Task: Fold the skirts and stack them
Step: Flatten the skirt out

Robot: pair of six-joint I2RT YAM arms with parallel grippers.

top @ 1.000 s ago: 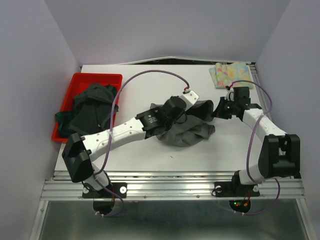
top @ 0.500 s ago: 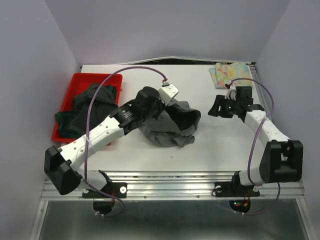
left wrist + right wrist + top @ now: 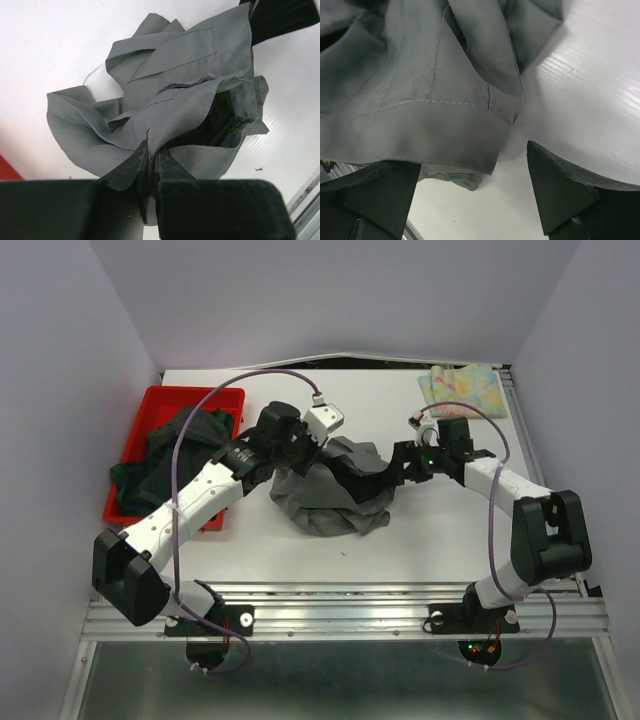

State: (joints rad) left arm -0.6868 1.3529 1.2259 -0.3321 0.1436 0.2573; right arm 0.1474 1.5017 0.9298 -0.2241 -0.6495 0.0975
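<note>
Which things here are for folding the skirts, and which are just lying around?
For the job:
grey skirt, crumpled in the middle
flowery skirt, far right corner
dark skirts, heaped on the left

Just lying about:
red bin under the dark skirts
table

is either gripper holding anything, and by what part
The left gripper pinches the grey skirt by a bunched fold of cloth. The right gripper is open, holding nothing.
</note>
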